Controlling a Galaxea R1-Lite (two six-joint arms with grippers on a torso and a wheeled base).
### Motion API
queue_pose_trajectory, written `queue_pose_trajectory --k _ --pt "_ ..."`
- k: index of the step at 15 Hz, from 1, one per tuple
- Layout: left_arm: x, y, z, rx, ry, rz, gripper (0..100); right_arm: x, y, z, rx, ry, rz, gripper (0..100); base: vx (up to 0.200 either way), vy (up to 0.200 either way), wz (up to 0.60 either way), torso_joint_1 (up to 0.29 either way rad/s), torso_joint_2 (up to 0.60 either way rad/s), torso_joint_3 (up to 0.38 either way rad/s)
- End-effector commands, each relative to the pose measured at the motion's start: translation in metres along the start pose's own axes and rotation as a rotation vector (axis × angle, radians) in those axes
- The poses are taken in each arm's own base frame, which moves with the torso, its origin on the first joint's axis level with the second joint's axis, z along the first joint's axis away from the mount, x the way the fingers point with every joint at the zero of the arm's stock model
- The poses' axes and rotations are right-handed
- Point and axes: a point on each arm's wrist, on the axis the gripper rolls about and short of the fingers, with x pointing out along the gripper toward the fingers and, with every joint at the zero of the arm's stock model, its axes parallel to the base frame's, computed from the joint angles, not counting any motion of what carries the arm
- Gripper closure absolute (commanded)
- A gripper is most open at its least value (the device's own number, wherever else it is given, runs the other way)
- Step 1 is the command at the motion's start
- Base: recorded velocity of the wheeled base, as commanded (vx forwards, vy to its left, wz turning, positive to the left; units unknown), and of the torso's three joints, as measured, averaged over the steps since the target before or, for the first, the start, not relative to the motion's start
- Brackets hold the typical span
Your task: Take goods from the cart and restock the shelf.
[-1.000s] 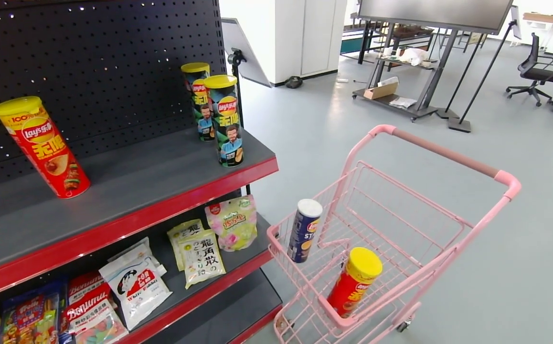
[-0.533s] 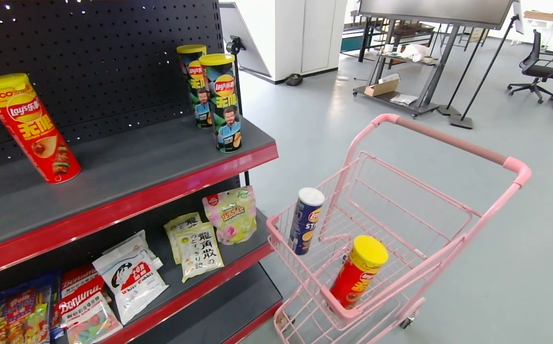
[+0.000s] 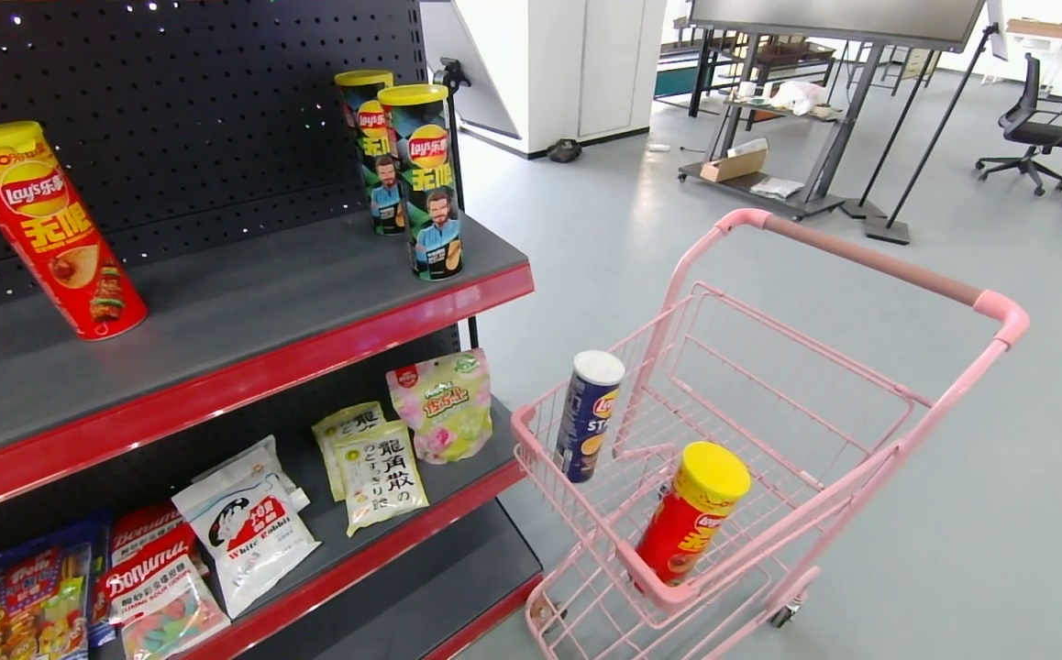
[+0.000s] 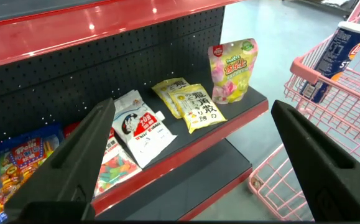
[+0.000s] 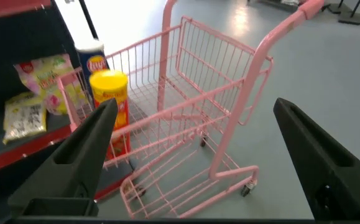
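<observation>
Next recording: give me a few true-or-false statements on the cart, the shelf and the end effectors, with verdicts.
1. The pink cart holds a blue canister and a red canister. True.
2. The red canister's lid is white. False: it is yellow; the blue canister has the white lid.
3. Two green canisters stand on the top shelf, at the end nearest the cart. True.
4. The left end effector is shut on a canister. False: it is open and empty.
</observation>
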Motion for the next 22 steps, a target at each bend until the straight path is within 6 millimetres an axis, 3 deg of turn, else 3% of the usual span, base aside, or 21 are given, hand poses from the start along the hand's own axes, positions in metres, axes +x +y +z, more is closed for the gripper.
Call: queue_pose_trajectory --k 1,2,4,6,7,8,11,15,22 --pt "0.000 0.000 0.000 0.000 0.000 0.000 0 0.095 0.009 0.156 0.130 0.098 0.020 0 0.000 0.000 0.00 0.000 0.00 0.000" --pt "0.000 0.000 0.000 0.000 0.000 0.000 0 0.119 0.012 0.122 0.031 0.267 0.105 0 0.000 0.000 0.00 0.000 0.00 0.000" --pt "0.000 0.000 0.000 0.000 0.000 -0.004 0 0.159 0.018 0.087 0.035 0.402 0.190 0 0.000 0.000 0.00 0.000 0.00 0.000" --pt "0.000 0.000 0.000 -0.001 0.000 -0.004 0 0.195 0.031 0.064 0.027 0.432 0.256 0 0.000 0.000 0.00 0.000 0.00 0.000" --pt "0.000 0.000 0.000 0.002 0.000 -0.006 0 0.229 0.037 0.043 0.031 0.447 0.267 0 0.000 0.000 0.00 0.000 0.00 0.000" --pt "0.000 0.000 0.000 0.000 0.000 -0.007 0 0.240 0.040 0.030 0.034 0.482 0.293 0 0.000 0.000 0.00 0.000 0.00 0.000" --pt "0.000 0.000 0.000 0.002 0.000 -0.007 0 0.246 0.060 -0.005 0.049 0.627 0.380 0 0.000 0.000 0.00 0.000 0.00 0.000" --pt "0.000 0.000 0.000 0.000 0.000 -0.007 0 0.263 0.071 -0.040 0.036 0.600 0.379 0 0.000 0.000 0.00 0.000 0.00 0.000" --pt "0.000 0.000 0.000 0.000 0.000 -0.007 0 0.248 0.086 -0.051 0.057 0.668 0.410 0 0.000 0.000 0.00 0.000 0.00 0.000"
